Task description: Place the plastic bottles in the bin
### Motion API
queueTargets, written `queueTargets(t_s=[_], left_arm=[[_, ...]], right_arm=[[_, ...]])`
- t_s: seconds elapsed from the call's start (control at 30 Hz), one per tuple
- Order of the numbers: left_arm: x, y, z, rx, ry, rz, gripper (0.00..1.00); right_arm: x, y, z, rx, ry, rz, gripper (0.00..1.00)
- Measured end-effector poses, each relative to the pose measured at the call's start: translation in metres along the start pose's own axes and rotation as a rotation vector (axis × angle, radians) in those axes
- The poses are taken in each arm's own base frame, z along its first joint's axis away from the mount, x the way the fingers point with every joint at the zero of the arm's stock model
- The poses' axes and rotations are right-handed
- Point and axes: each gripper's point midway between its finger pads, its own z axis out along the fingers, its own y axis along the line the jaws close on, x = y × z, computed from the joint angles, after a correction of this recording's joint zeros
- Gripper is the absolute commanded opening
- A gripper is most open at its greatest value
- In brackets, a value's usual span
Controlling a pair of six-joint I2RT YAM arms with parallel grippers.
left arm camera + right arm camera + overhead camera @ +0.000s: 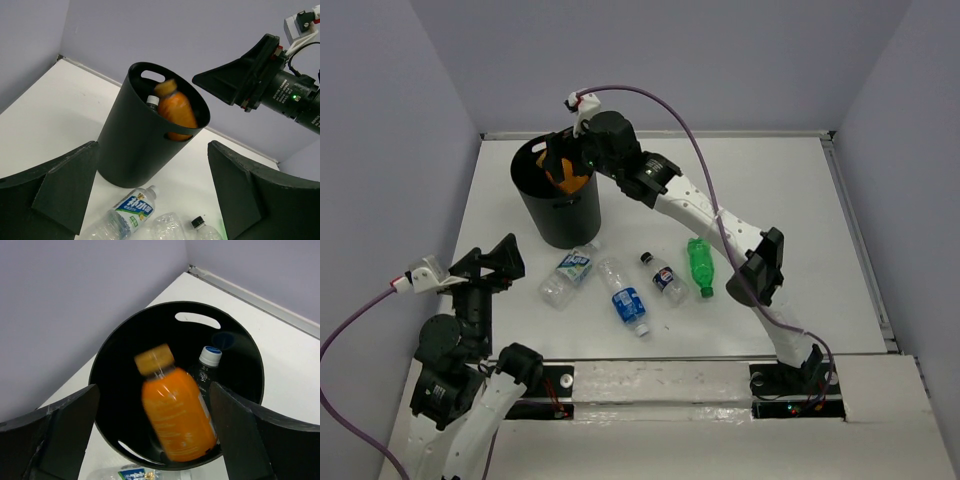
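The black bin [560, 215] stands at the back left. My right gripper [563, 158] is open right above its mouth. The orange bottle [177, 415] is blurred between the spread fingers [65, 430], touching neither, cap up, partly inside the bin [107, 355]. It also shows in the left wrist view [177, 107]. A dark bottle with a white cap [210, 356] stands inside the bin. On the table lie a clear bottle with a blue-green label [568, 275], a clear blue-label bottle [625, 297], a black-capped bottle [663, 277] and a green bottle [700, 266]. My left gripper [495, 262] is open and empty, left of them.
Purple walls close the table at the back and sides. A raised rim [855, 230] runs along the right edge. The right arm [720, 220] stretches diagonally over the table past the lying bottles. A cable loops from each wrist.
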Motion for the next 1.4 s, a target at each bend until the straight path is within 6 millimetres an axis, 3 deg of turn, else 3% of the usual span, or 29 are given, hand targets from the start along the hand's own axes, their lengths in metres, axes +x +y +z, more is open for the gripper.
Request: queueTargets(t_s=[0.17, 0.23, 0.37, 0.47, 0.5, 0.57, 0.63, 0.73, 0.87, 0.97, 1.17, 1.27, 1.3, 1.4], left_arm=[[0.000, 0.000, 0.000, 0.000, 0.001, 0.000, 0.99], [0.000, 0.000, 0.000, 0.000, 0.001, 0.001, 0.99], [0.000, 0.000, 0.000, 0.003, 0.001, 0.000, 0.99], [-0.002, -0.002, -0.002, 0.015, -0.006, -0.007, 0.99], [-0.003, -0.002, -0.004, 0.019, -0.010, -0.010, 0.99], [-0.006, -0.002, -0.006, 0.029, -0.019, -0.018, 0.99], [-0.008, -0.002, -0.008, 0.034, -0.026, -0.024, 0.99], [-0.008, -0.003, -0.008, 0.040, -0.026, -0.025, 0.99], [-0.008, -0.004, -0.008, 0.044, -0.024, -0.025, 0.99], [-0.007, -0.004, -0.009, 0.047, -0.023, -0.025, 0.99], [-0.007, -0.005, -0.009, 0.049, -0.022, -0.025, 0.99], [-0.007, -0.005, -0.009, 0.050, -0.022, -0.025, 0.99], [-0.007, -0.005, -0.009, 0.050, -0.022, -0.025, 0.99], [-0.007, -0.005, -0.009, 0.051, -0.021, -0.024, 0.99]], right_arm=[[-0.003, 0.003, -0.004, -0.002, -0.016, -0.004, 0.94], [0.001, -0.002, -0.017, 0.026, 0.003, -0.016, 0.89], [0.035, -0.033, -0.074, 0.159, 0.092, -0.035, 0.82], [0.067, -0.066, -0.126, 0.251, 0.152, -0.013, 0.81], [0.083, -0.090, -0.150, 0.315, 0.184, 0.011, 0.82], [0.102, -0.124, -0.177, 0.411, 0.214, 0.052, 0.83], [0.132, -0.164, -0.205, 0.526, 0.277, 0.101, 0.88], [0.180, -0.198, -0.234, 0.642, 0.402, 0.144, 0.93], [0.231, -0.205, -0.249, 0.684, 0.563, 0.151, 0.94], [0.262, -0.208, -0.246, 0.682, 0.659, 0.156, 0.93], [0.295, -0.220, -0.243, 0.691, 0.756, 0.175, 0.86], [0.308, -0.229, -0.243, 0.698, 0.790, 0.192, 0.72], [0.312, -0.232, -0.242, 0.700, 0.798, 0.195, 0.62], [0.315, -0.238, -0.242, 0.707, 0.802, 0.194, 0.49]])
